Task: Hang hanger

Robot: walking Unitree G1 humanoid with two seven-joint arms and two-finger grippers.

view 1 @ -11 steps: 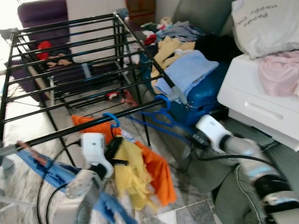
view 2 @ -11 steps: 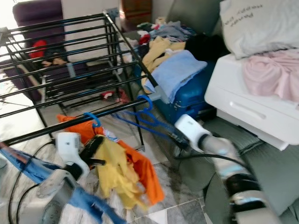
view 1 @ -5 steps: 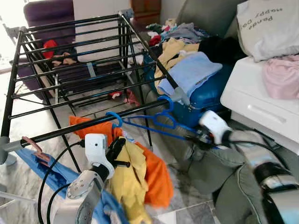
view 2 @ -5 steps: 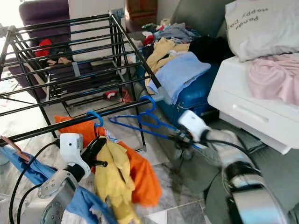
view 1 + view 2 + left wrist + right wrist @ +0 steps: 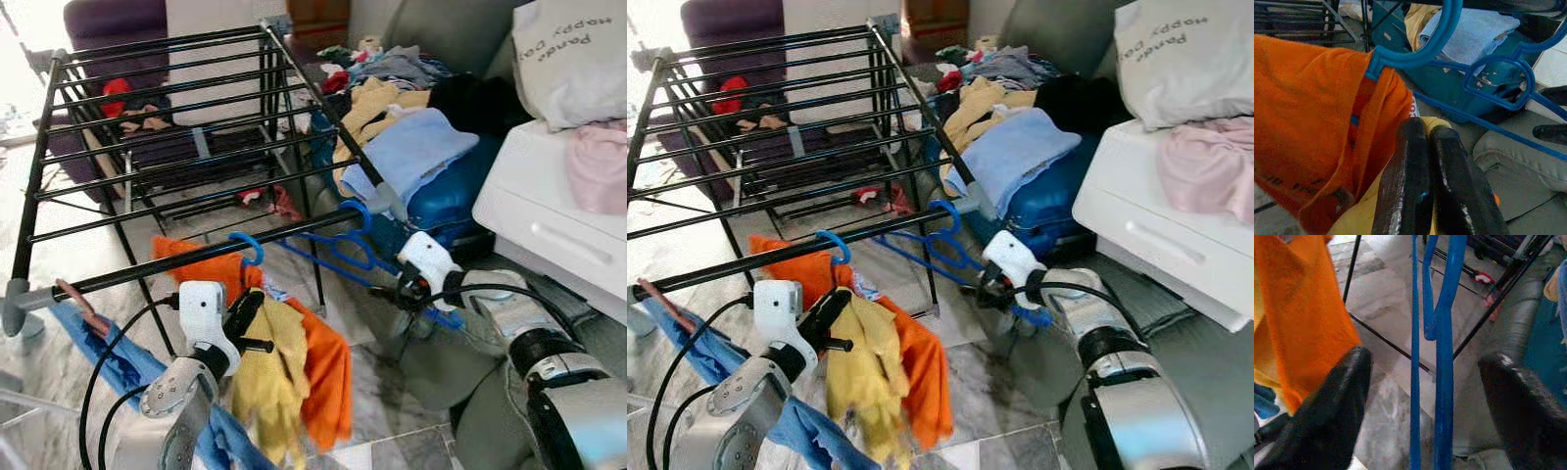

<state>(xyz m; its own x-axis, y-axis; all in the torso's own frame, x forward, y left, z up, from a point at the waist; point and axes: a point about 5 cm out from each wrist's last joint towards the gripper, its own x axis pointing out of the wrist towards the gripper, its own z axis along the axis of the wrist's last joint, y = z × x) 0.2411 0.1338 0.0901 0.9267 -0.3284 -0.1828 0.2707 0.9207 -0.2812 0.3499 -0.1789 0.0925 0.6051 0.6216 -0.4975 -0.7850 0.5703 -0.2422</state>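
Note:
An empty blue hanger hangs by its hook on the front rail of the black drying rack. My right gripper is at the hanger's lower end. It is open, and the hanger's blue bars pass between its spread fingers without touching them. A second blue hanger on the same rail carries an orange garment. My left gripper is below that rail with its fingers pressed together on a yellow cloth.
Behind the right arm, a blue suitcase holds a heap of clothes and a light blue towel. A white drawer unit stands at the right. Grey cushions are part of a grey sofa. A blue garment hangs at the rack's near left corner.
The camera has shifted. My right gripper has slid along the blue hanger toward the rack. The hanger stays hooked on the rail. My left gripper still has the yellow cloth.

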